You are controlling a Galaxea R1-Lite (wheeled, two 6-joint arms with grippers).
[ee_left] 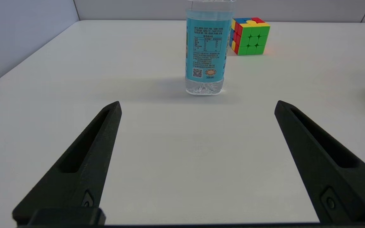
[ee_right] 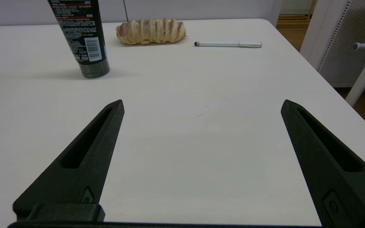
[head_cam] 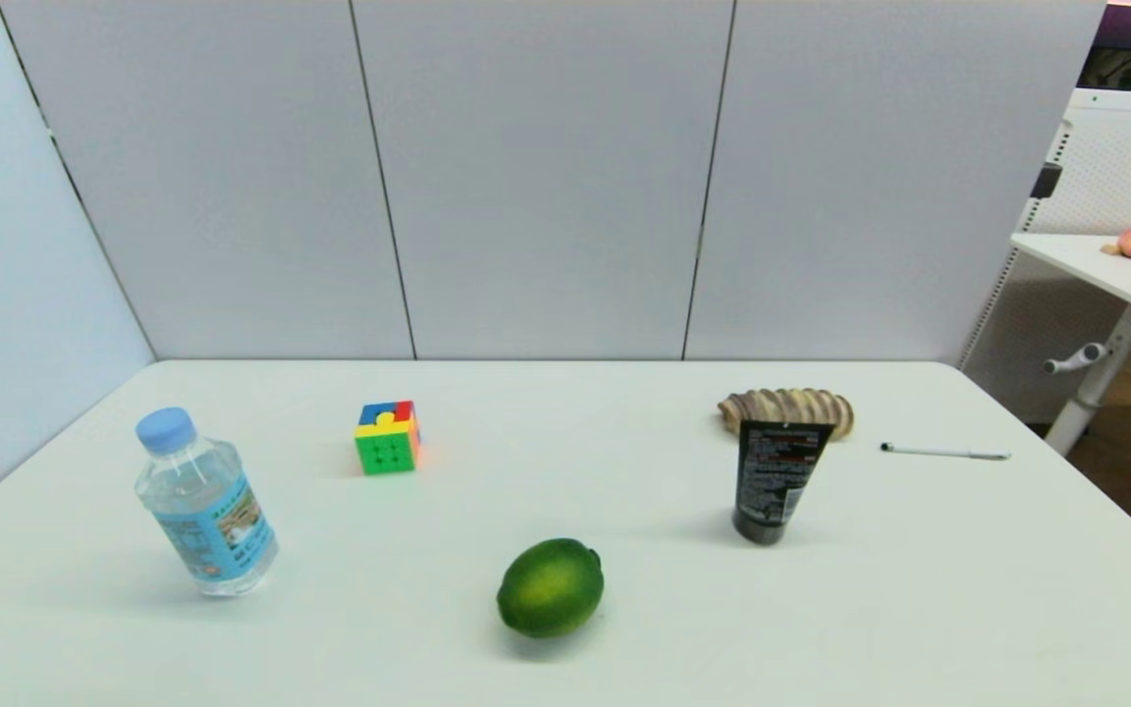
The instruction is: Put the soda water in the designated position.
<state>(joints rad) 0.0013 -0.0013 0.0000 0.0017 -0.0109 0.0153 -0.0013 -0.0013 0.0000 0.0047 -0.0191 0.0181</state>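
Head view shows the soda water (head_cam: pixel 204 506) standing upright on the near left part of the white table (head_cam: pixel 919 609), with a coloured cube (head_cam: pixel 388 437) farther back to its right. Neither arm shows there. From the left wrist, the left gripper (ee_left: pixel 197 106) hangs low with fingers spread wide and empty, the bottle straight ahead, apart from the tips. Bare tabletop lies between them. The right gripper (ee_right: pixel 202 104) is likewise wide open and empty, near a black tube (ee_right: pixel 82 38), bread (ee_right: pixel 151 31) and pen (ee_right: pixel 228 44).
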